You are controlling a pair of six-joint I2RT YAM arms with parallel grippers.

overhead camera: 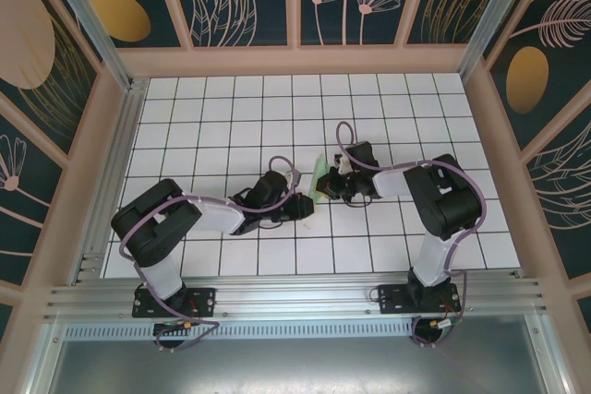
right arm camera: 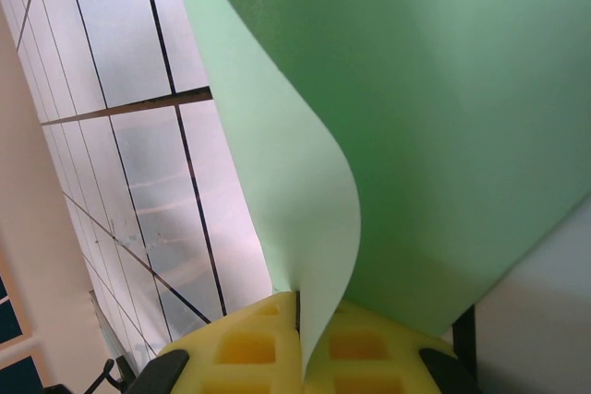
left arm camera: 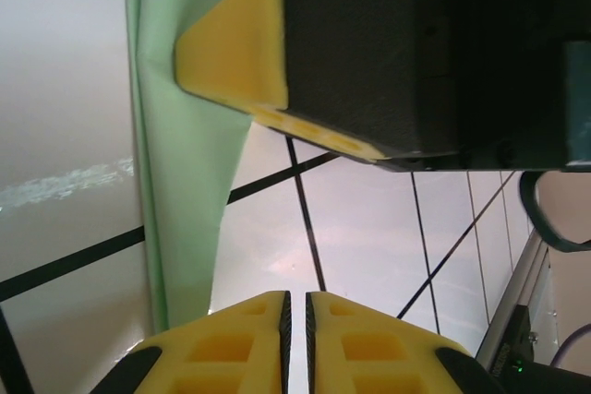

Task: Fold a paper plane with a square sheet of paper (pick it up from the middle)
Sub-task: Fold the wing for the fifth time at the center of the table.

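The square sheet of paper (right arm camera: 443,117), light green, stands on edge above the tiled table, curling upward. My right gripper (right arm camera: 298,297) is shut on its lower edge, the paper pinched between the yellow fingers. In the top view the sheet (overhead camera: 319,175) shows as a small green sliver at the right gripper (overhead camera: 325,187), near the table's middle. My left gripper (left arm camera: 297,294) sits just beside it, jaws slightly open with nothing between them; the paper (left arm camera: 175,182) hangs to their left. The right gripper's yellow fingertip (left arm camera: 231,43) presses on the sheet close above.
The white tiled table (overhead camera: 231,117) stretches free behind and to both sides of the grippers. A wooden frame (overhead camera: 295,60) and patterned walls enclose it. An aluminium rail (overhead camera: 295,294) runs along the near edge, where both arm bases are bolted.
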